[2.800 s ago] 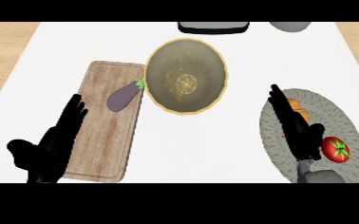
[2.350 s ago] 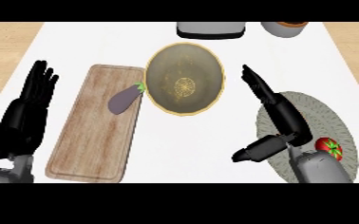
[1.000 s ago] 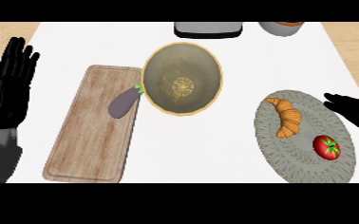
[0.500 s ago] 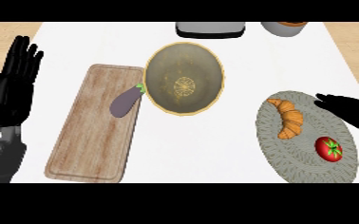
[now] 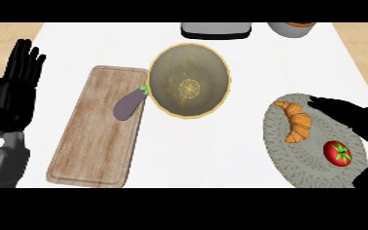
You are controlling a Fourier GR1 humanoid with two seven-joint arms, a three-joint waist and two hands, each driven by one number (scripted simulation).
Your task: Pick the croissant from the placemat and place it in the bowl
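Croissant (image 5: 298, 122) lies on the grey placemat (image 5: 302, 163) at the counter's right edge, beside a tomato (image 5: 337, 152). The right hand (image 5: 343, 112) hovers just beside it, finger state indeterminate. The left hand (image 5: 18, 92) rests at the left edge, fingers straight and apart; the bowl (image 5: 189, 80) sits near the counter's centre.

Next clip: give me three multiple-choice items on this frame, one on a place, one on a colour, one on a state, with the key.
1. Where does the croissant lie?
A. in the bowl
B. on the grey placemat, beside the tomato
C. on the cutting board

2. What colour is the eggplant on the cutting board?
A. purple
B. yellow
C. white

3. What does the bowl hold?
A. the tomato
B. the croissant
C. nothing

Key: 1 B, it rests on the mat; 2 A, purple skin with a green stem; 3 C, its inside shows bare.
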